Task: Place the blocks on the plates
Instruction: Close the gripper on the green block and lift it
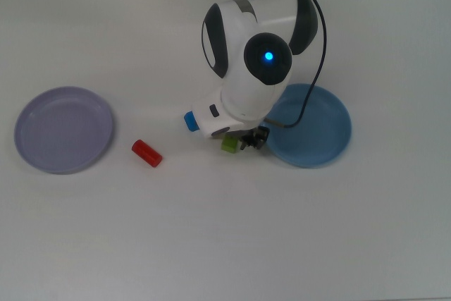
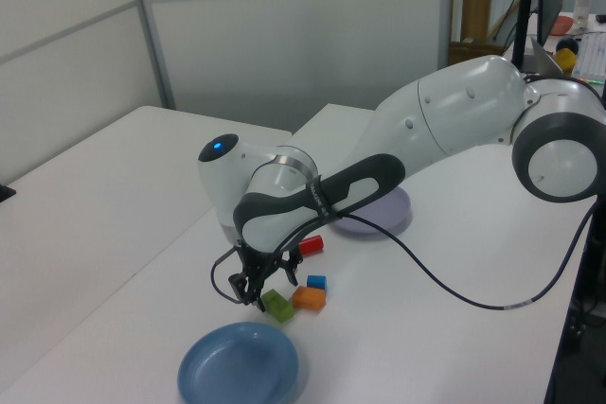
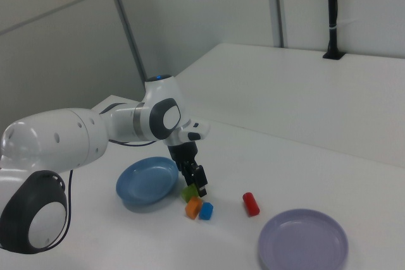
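Top view is showing the table (image 1: 225,244) with the arm (image 1: 254,68) reaching low over the middle cluster, hiding the orange block there. Blue plate (image 1: 317,125) is sitting on the top view's right, lavender plate (image 1: 63,129) well apart on the top view's left; both are lying bare, so no block is placed as yet. Gripper (image 2: 254,294) is standing at table level right at the green block (image 2: 277,306); fingers look parted, one either side of the block's end in the left view, but whether they are touching it I cannot tell. Judging the step: closing in on green for a first pick. Next move is calling for a squeeze, a lift, then a short carry to the blue plate just beside it. Orange block (image 2: 309,298) is lying touching or nearly touching green, with the blue block (image 2: 316,282) just behind, so a finger could nudge them. Red block (image 1: 146,154) is lying alone between cluster and lavender plate. Black cable (image 1: 317,40) is trailing from the wrist, clear of the blocks
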Controlling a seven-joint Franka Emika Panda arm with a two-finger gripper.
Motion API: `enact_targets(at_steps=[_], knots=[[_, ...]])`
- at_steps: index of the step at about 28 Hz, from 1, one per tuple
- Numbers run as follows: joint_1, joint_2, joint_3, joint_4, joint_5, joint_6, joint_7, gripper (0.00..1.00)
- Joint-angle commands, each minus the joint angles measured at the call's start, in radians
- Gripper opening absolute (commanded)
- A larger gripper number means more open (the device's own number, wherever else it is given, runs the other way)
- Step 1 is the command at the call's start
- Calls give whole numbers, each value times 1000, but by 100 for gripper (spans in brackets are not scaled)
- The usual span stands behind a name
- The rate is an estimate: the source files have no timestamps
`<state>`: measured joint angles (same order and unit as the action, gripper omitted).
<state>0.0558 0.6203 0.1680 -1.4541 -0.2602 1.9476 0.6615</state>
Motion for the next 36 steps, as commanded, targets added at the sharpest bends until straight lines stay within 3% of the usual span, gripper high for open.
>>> enact_targets(at_steps=[1, 4, 5, 7, 8, 28, 36], knots=[[12, -5, -12, -22, -22, 28, 23, 52], [12, -5, -12, -22, -22, 28, 20, 35], [12, -5, -12, -22, -22, 28, 17, 21], [12, -5, -12, -22, -22, 28, 15, 3], [10, -7, -12, -20, -22, 28, 15, 0], [16, -77, -1, 20, -7, 25, 20, 0], [131, -82, 4, 12, -20, 24, 21, 0]])
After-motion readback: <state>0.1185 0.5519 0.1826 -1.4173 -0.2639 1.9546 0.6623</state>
